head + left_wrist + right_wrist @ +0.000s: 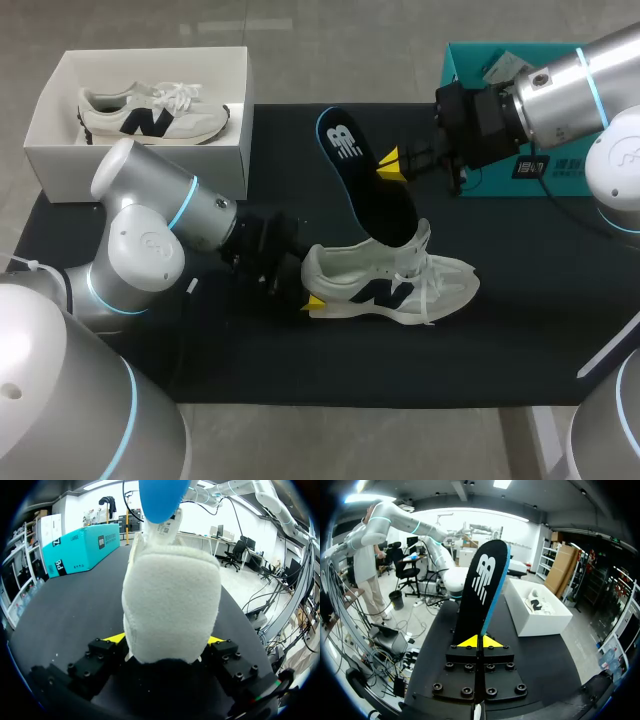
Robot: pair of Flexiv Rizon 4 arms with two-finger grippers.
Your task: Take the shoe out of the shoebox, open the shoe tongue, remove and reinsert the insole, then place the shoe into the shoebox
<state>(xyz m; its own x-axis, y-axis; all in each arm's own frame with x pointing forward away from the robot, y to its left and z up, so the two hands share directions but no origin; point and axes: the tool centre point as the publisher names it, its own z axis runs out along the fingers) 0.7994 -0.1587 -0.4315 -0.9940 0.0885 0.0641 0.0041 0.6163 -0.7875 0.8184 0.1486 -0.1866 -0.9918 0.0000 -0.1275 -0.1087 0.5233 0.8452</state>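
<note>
A white shoe (390, 285) with a dark logo stands upright in the middle of the black mat. My left gripper (310, 288) holds its heel (170, 605), a yellow-tipped finger pressed on either side (165, 640). A black insole (365, 180) with a blue rim stands slanted, its lower end above the shoe and its upper end in the air. My right gripper (390, 163) is shut on the insole's edge, about midway along it. In the right wrist view the insole (482, 590) rises straight ahead from the pinched yellow tips (480, 641).
A white shoebox (140, 165) stands at the back left with a second white shoe (150, 115) in it. A teal box (470, 70) sits at the back right, behind my right wrist. The black mat (200, 370) covers the table.
</note>
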